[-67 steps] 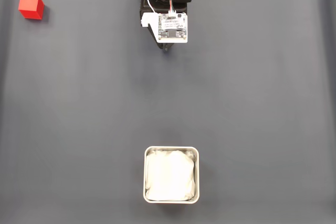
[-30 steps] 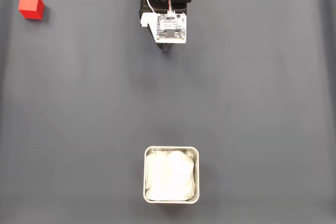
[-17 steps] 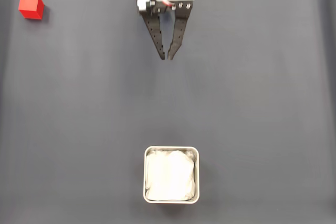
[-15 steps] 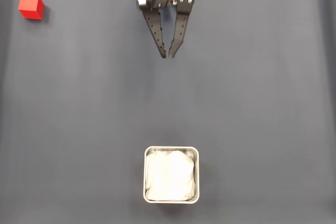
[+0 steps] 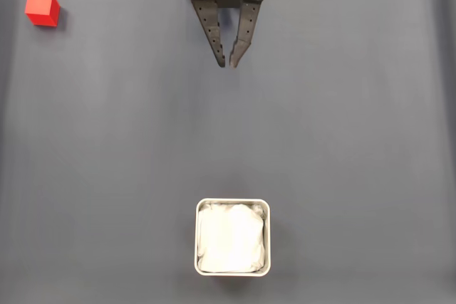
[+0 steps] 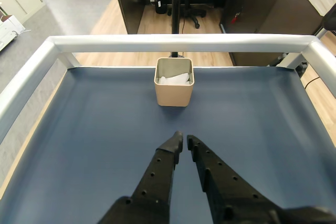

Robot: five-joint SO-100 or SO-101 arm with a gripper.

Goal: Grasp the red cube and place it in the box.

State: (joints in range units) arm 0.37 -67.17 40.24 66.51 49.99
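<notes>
In the fixed view the red cube lies on the dark mat at the far upper left. The white box with its soft white lining sits at the bottom centre. My gripper hangs at the top centre, pointing down the picture toward the box, well to the right of the cube. Its black fingers meet in a V, tips almost touching, nothing between them. In the wrist view the gripper points at the box, which stands ahead near the far rail.
A dark blue-grey mat covers the table. In the wrist view a silver metal rail frames the far and side edges, with a black pole and wooden floor beyond it.
The arm has unfolded: the camera board that covered the gripper swung up out of sight and the black fingers now show. In the last half second the tips drew slightly toward the top edge.
</notes>
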